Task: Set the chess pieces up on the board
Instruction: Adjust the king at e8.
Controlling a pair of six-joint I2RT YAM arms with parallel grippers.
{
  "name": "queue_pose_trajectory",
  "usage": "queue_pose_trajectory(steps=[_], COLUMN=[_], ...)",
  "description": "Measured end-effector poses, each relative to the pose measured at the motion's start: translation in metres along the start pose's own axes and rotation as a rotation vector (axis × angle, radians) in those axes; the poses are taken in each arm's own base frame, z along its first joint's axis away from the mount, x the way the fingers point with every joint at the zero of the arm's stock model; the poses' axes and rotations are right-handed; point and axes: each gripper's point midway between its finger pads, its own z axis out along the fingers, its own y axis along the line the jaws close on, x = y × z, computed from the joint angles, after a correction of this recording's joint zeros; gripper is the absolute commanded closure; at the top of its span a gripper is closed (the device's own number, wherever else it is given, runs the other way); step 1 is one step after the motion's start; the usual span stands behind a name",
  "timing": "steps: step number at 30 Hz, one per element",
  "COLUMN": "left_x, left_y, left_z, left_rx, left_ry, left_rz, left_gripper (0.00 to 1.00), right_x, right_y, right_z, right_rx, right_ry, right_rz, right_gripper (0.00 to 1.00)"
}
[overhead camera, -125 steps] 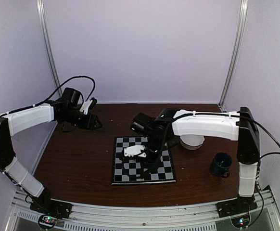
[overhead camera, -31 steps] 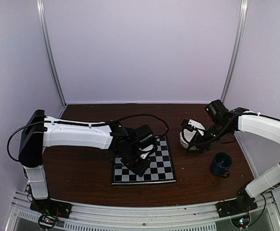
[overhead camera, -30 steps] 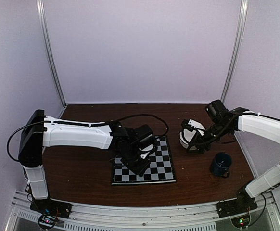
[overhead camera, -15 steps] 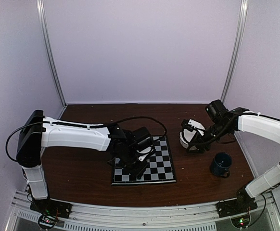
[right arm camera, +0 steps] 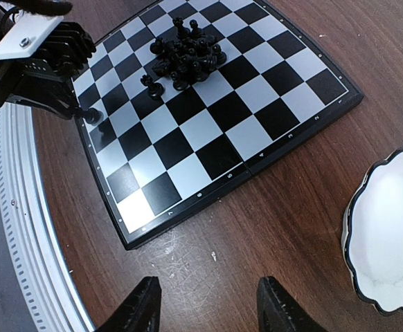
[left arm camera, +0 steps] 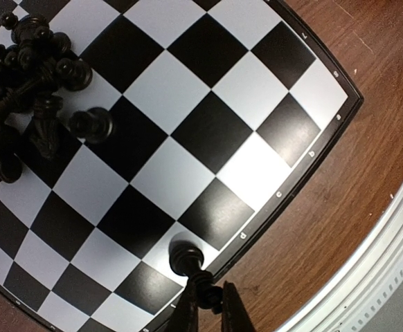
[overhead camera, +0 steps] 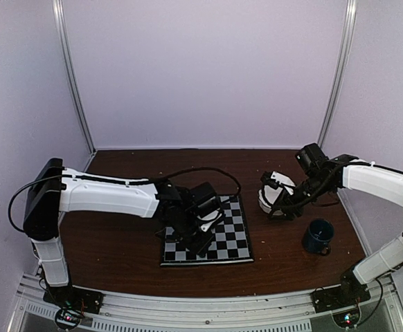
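Note:
The board [overhead camera: 235, 238] lies mid-table. A heap of black chess pieces [left arm camera: 20, 72] lies on the board [left arm camera: 187, 90] near the middle, and one piece stands just apart from it. My left gripper [left arm camera: 212, 308] is shut on the top of one chess piece [left arm camera: 186, 261], whose base is at a white square in the edge row by the letter d. In the right wrist view the left gripper [right arm camera: 84, 114] shows at the board's [right arm camera: 257, 104] far side. My right gripper [right arm camera: 205, 304] is open and empty over bare table.
A white scalloped bowl [right arm camera: 388, 235] sits right of the board, beside my right gripper [overhead camera: 279, 207]. A dark blue mug [overhead camera: 318, 236] stands near the front right. The metal rail [left arm camera: 368, 277] runs along the table's near edge, close to the held piece.
My left gripper has moved from the far left of the table over and down to the piece on the board. The right arm has moved from over the board to beside the bowl and risen a little.

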Motion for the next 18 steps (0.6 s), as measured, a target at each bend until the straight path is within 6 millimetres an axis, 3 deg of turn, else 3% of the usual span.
queue_pose_trajectory(steps=[13,18], left_x=[0.002,0.002], left_y=[0.001,0.001], left_z=[-0.003,-0.012], left_rx=[-0.002,-0.008], left_ry=[0.000,-0.003], left_rz=[-0.001,0.024], left_gripper=[0.55,0.51], right_x=[0.002,0.003], right_y=[-0.001,-0.001], right_z=[0.004,0.004], right_rx=[-0.006,-0.007], right_ry=[0.011,0.014], right_rz=[0.008,0.009], right_gripper=[0.50,0.50])
